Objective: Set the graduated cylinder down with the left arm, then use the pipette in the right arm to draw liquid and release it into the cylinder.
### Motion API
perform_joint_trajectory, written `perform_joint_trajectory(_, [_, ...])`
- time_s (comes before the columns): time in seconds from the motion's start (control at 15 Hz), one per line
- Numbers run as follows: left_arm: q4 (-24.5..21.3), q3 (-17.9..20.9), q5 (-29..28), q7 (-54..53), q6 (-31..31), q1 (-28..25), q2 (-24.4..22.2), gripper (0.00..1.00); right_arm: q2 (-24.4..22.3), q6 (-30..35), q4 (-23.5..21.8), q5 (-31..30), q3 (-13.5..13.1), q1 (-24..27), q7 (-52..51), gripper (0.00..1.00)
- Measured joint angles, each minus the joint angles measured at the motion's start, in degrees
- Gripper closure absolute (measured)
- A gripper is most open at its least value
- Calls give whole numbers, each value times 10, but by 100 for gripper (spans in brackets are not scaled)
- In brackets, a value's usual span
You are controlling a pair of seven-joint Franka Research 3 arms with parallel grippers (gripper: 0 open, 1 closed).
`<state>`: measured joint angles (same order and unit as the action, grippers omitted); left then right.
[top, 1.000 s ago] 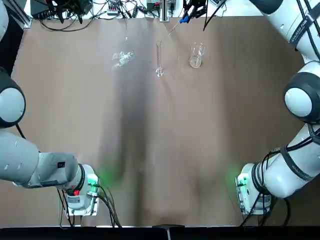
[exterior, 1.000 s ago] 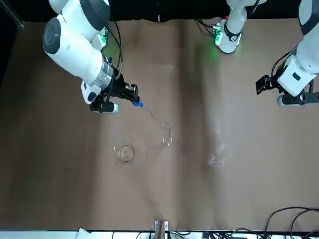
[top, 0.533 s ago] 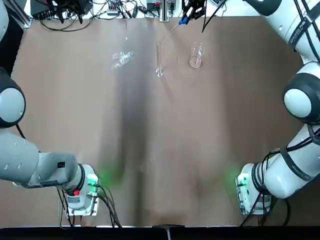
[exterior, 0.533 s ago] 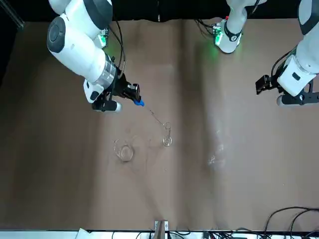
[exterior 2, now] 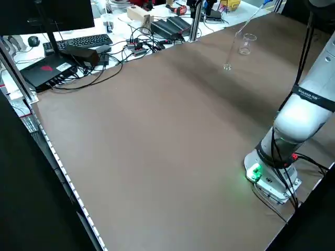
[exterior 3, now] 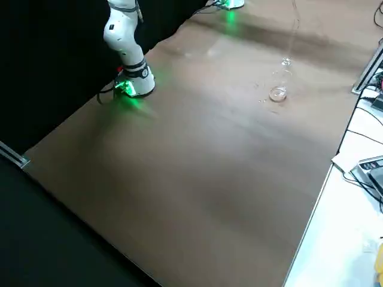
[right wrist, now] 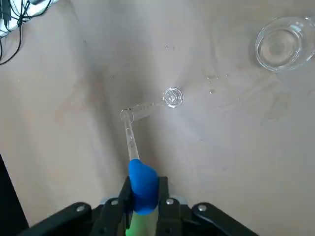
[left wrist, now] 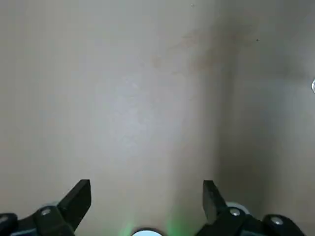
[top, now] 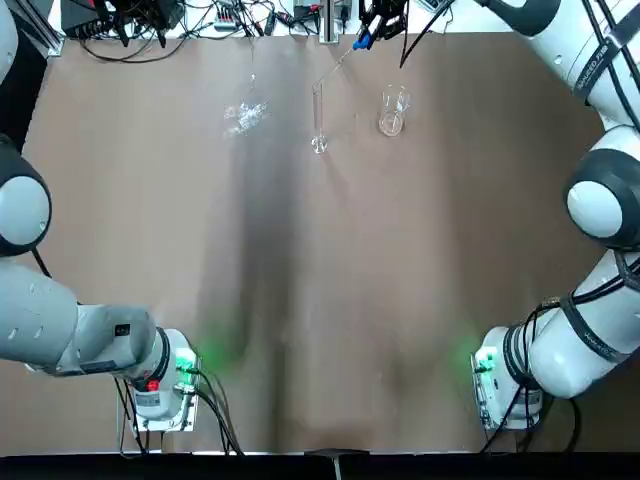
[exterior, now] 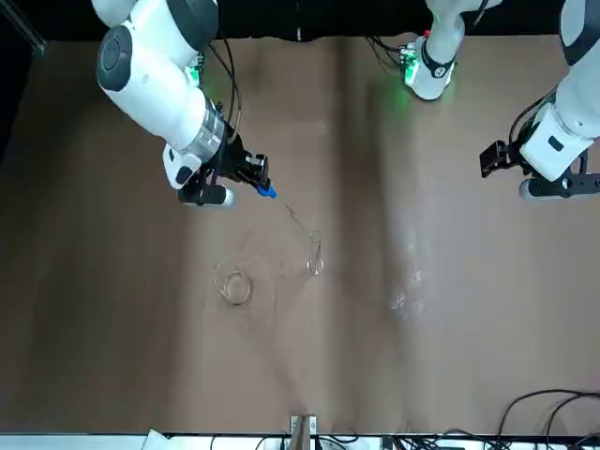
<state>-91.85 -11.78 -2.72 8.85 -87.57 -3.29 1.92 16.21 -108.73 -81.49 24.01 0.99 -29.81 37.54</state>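
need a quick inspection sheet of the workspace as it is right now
surface: brown table, bare over most of its area
graduated cylinder: upright, standing free near the far edge
pipette: blue-bulbed pipette slants down, tip at the cylinder's mouth
liquid: too clear to make out
clutter: short glass beaker beside the cylinder; small clear glass piece on its other side
right gripper: jaws shut on the bulb, above the cylinder
left gripper: jaws open, holding nothing, off to the left side
cables: tangle beyond the far edge
surroundings: keyboard on the desk behind the table
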Motion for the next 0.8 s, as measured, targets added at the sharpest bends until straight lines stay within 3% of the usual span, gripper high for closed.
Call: perform_joint_trajectory(0.8, [5, -1, 0, 0, 0, 5, -1, 0, 0, 0, 0, -29, -1, -3, 1, 80])
